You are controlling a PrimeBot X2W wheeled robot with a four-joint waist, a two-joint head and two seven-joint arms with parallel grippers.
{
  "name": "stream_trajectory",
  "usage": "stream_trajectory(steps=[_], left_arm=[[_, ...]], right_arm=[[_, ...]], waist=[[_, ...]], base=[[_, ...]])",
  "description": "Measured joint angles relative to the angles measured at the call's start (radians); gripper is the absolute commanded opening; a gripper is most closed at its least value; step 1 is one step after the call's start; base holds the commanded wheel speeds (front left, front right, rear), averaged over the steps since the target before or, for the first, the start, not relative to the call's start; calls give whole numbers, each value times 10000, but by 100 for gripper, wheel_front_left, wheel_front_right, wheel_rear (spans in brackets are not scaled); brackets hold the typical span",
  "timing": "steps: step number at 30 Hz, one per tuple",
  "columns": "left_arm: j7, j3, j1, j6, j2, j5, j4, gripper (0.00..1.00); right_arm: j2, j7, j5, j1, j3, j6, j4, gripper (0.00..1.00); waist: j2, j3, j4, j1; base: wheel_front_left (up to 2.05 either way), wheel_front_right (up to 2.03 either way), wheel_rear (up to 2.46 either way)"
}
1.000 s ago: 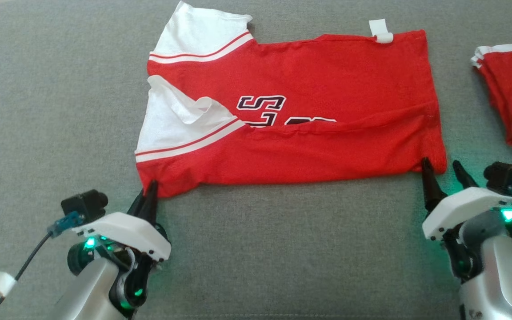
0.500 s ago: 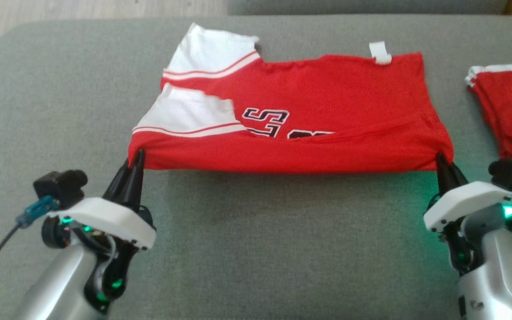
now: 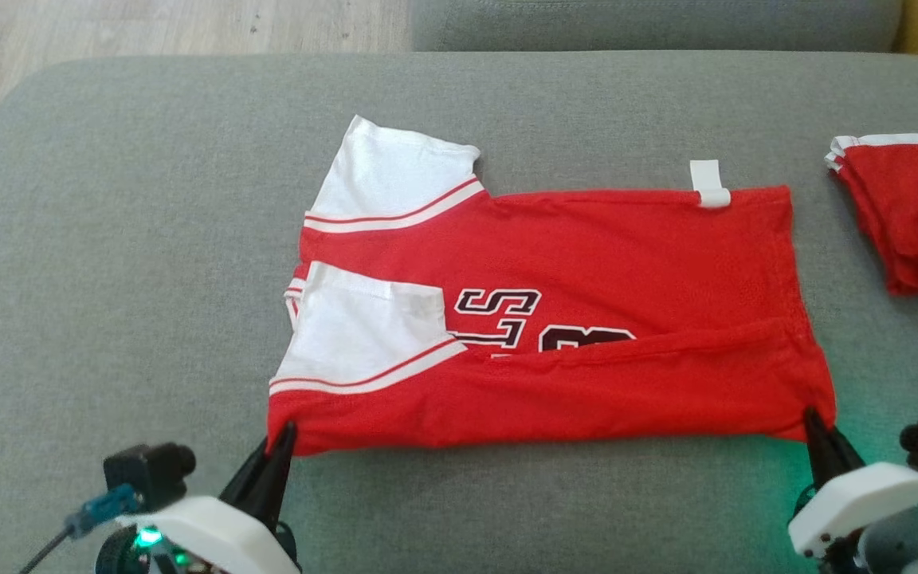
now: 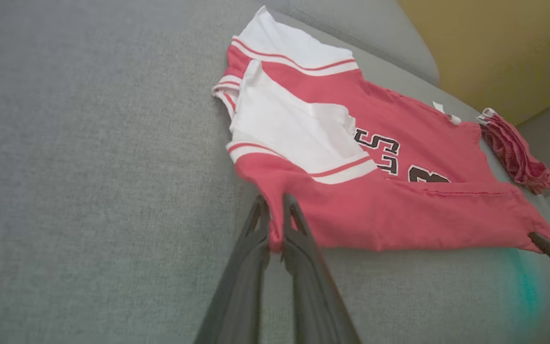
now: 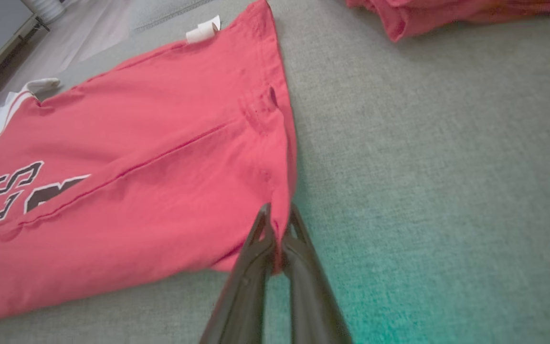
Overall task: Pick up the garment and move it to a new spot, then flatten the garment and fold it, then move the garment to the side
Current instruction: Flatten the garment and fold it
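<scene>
A red sports jersey (image 3: 555,319) with white sleeves and dark lettering lies flat on a grey sofa cushion (image 3: 148,239). Its long axis runs left to right across the cushion. The sleeve end is toward the robot's left and the hem toward its right. A strip along the near long edge is already doubled over onto the front and partly covers the lettering. A small white tag (image 3: 710,183) sticks out from the far edge near the hem.

The left gripper (image 3: 280,434) is pinched closed on the near corner at the sleeve end, with red cloth caught between its dark tips. The right gripper (image 3: 814,418) is pinched closed the same way on the near corner at the hem end. A second red garment (image 3: 913,215), bundled up, sits well apart to the right.

The whole jersey lies beyond the grippers, away from the robot, with its near edge stretched between them. Neither arm is the nearer one, since each has its own corner. The next step is likely both arms letting go of this edge.
</scene>
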Motion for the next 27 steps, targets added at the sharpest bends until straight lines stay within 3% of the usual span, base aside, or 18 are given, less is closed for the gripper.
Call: stream_trajectory(steps=[1,2,3,4,9,14,19,24,27], left_arm=[[-13,-2,74,6,-31,-42,36,0],[-81,-8,97,31,-58,-71,117,17],[-138,-10,81,31,-59,-50,207,44],[-190,-6,56,29,-59,10,318,100],[-353,115,-314,17,13,230,633,100],[46,539,-2245,-224,738,708,619,100],[934,746,-5163,-709,1304,1290,832,100],[2326,451,-7278,-1515,1455,1400,1797,100],[2924,196,-8058,-1783,1465,1509,2589,100]], right_arm=[[0,40,46,96,2,0,-77,33],[8,46,82,159,4,0,-132,68],[12,48,82,194,4,0,-196,100],[12,50,82,225,2,0,-284,100],[12,213,-27,314,-92,0,-779,100],[13,403,-337,-211,-140,0,-1524,100],[8,750,-700,-1629,113,0,-2270,100],[-2,1070,-1124,-2811,874,0,-2665,100],[-21,1218,-1241,-3360,1279,0,-2803,100]], waist=[[0,19,-21,0],[0,39,-44,0],[0,57,-68,0],[0,79,-94,1],[0,244,-254,1],[0,551,-485,2],[0,996,-778,3],[0,1584,-1267,3],[-1,2036,-1577,4]], base=[[0,0,0],[0,0,0],[0,0,0],[0,0,0],[0,0,0],[0,0,0],[0,0,0],[0,0,0],[0,0,0]])
